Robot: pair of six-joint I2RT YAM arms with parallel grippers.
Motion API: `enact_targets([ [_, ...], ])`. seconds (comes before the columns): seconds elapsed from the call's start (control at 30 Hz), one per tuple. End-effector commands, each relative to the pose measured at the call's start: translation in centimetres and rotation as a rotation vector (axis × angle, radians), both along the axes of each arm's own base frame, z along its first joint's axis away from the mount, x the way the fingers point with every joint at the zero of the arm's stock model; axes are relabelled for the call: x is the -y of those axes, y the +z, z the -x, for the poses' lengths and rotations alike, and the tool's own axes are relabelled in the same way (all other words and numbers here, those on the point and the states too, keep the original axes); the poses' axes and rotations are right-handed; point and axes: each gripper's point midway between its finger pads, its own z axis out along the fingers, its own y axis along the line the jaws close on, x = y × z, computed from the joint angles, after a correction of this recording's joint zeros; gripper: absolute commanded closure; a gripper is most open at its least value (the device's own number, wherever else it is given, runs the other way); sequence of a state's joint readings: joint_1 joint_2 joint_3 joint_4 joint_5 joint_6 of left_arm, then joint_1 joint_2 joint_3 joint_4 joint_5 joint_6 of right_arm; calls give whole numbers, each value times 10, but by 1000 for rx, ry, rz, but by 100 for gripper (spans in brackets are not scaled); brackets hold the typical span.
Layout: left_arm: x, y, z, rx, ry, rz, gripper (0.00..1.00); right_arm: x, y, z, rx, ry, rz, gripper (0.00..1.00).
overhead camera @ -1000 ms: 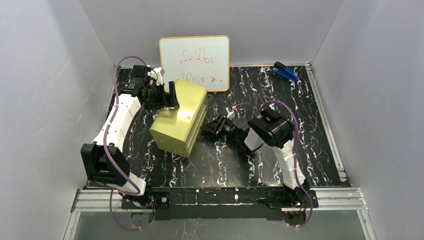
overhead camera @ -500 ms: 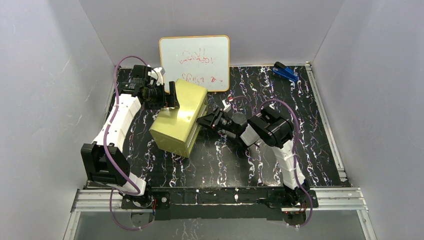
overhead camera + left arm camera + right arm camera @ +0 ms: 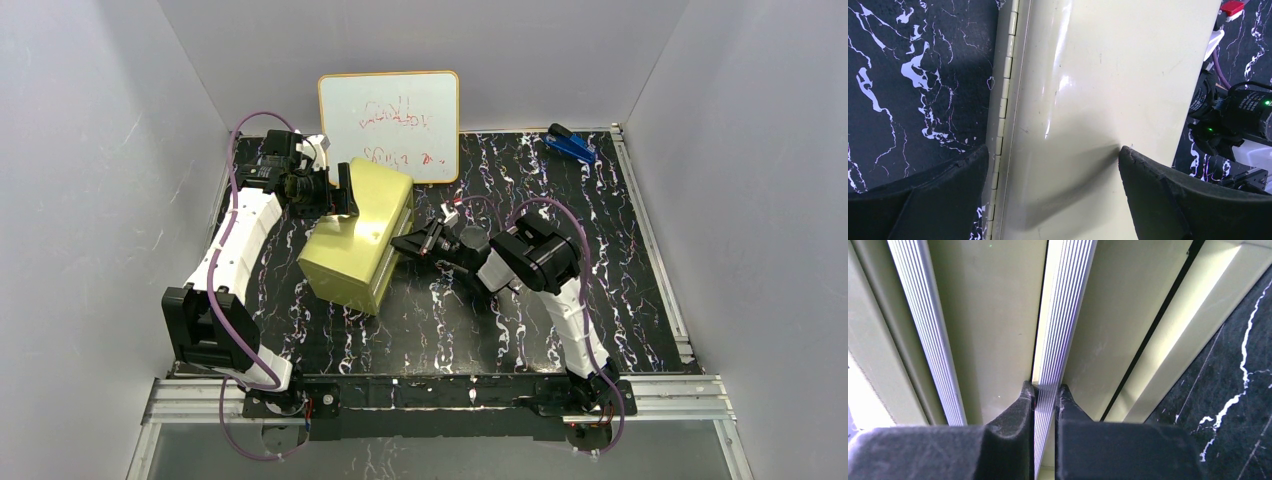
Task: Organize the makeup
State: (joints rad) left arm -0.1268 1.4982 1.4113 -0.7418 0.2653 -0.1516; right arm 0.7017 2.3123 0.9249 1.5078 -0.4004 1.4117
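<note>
- Drawer opening is looking like the step in hand: the right end effector (image 3: 1045, 390) is pinching a ribbed handle strip (image 3: 1060, 315) on the front of the yellow-green box (image 3: 358, 235), with its fingers clamped together on the strip.
- Left end effector (image 3: 1053, 155) is sitting over the box's lid near the hinge (image 3: 1005, 75), at the middle of the box's left long side, with its fingers spread apart. Whether they are pressing down, I cannot tell.
- Makeup is not showing in any view, so I cannot tell where it is lying.
- Next move is probably calling for a straight pull toward roughly 3 o'clock across the counter (image 3: 600, 220), with the left arm bracing the box against sliding.
</note>
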Motion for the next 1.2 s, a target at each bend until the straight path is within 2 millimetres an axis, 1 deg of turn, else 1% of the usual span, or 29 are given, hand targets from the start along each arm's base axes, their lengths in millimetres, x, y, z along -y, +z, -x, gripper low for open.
enact_targets([
  [0.0,-14,-17,15,-79,10,-83,2,-11,23,1,146,10,-42,99],
  [0.13,-14,-16,14,-75,10,-83,1,-3,23,2,142,-2,-38,99],
  [0.33,-16,-17,15,-76,14,-89,2,26,23,2,133,-37,-26,99],
  [0.5,-16,-18,14,-78,15,-95,2,47,19,6,126,-56,-1,99],
  [0.6,-17,-18,13,-80,16,-96,2,56,16,9,120,-57,12,99],
  [0.73,-18,-20,12,-84,19,-104,2,62,13,13,114,-56,16,99],
  [0.83,-18,-21,12,-86,19,-107,2,70,9,19,107,-55,29,99],
  [1.03,-18,-23,10,-91,18,-110,2,95,5,36,90,-64,58,99],
  [1.17,-19,-23,8,-94,19,-113,2,100,4,45,99,-44,100,99],
])
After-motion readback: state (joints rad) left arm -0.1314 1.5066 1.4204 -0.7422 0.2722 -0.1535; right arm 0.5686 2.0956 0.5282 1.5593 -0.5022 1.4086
